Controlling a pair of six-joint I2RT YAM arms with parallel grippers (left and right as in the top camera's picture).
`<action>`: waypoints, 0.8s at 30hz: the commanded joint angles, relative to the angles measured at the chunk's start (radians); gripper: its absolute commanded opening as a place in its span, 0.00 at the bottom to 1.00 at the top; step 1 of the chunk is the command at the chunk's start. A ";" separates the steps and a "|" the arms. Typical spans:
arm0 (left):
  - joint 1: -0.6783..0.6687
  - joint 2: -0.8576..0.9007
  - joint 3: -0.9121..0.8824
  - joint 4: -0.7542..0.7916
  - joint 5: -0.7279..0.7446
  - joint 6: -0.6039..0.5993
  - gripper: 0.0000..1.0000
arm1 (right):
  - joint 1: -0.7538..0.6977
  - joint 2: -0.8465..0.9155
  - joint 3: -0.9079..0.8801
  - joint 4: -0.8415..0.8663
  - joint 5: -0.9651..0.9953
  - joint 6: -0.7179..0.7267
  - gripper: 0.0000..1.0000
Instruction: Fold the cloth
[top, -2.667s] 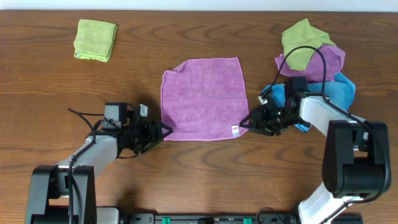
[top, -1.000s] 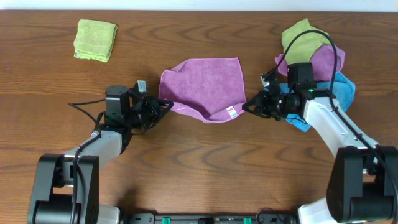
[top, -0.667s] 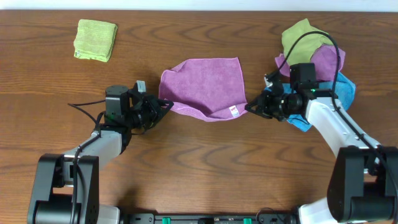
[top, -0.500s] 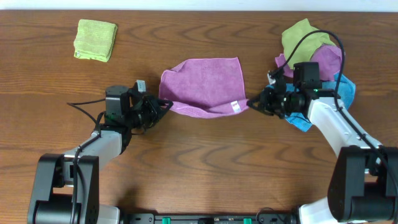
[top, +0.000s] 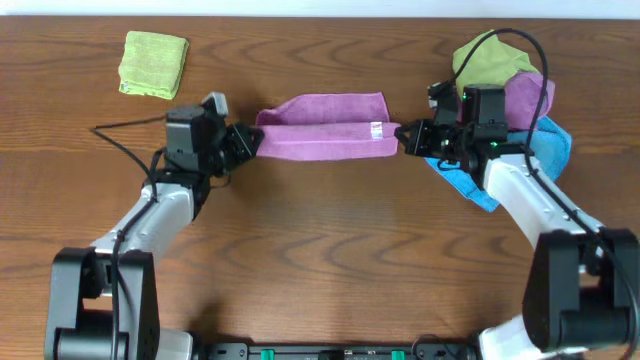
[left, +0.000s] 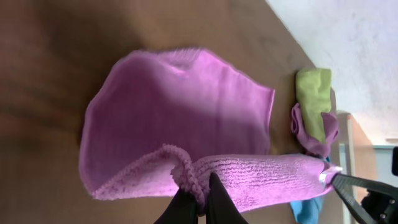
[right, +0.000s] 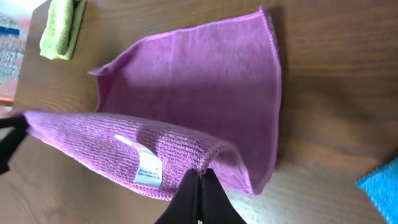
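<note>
Clamps the left gripper (top: 250, 141) tight on one near corner of the purple cloth (top: 325, 125), and the right gripper (top: 403, 137) tight on the labelled corner. Holds that edge raised above the rest, spread on the table (top: 320, 250) between the arms.

Across the upper middle of the overhead view, the purple square microfibre cloth (top: 325, 127) hangs as a band between the left gripper (top: 254, 141) and the right gripper (top: 402, 136), both pinched on its corners, barring a straight path from below. At upper right a heap of yellow-green, purple and bright blue cloths (top: 525, 100) crowds the right arm (top: 530, 200). A folded yellow-green cloth (top: 153, 64) lies upper left, apart from the left arm (top: 150, 215). The brown wooden table (top: 330, 250) shows bare boards at lower centre, between the arms.
</note>
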 joint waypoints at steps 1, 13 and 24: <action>0.003 0.067 0.051 -0.007 -0.045 0.053 0.05 | 0.005 0.071 0.043 0.005 0.040 0.007 0.02; 0.004 0.288 0.240 -0.008 -0.044 0.101 0.06 | 0.012 0.297 0.309 -0.004 0.039 0.023 0.02; 0.016 0.436 0.455 -0.064 -0.023 0.146 0.06 | 0.027 0.384 0.387 0.009 0.084 0.045 0.01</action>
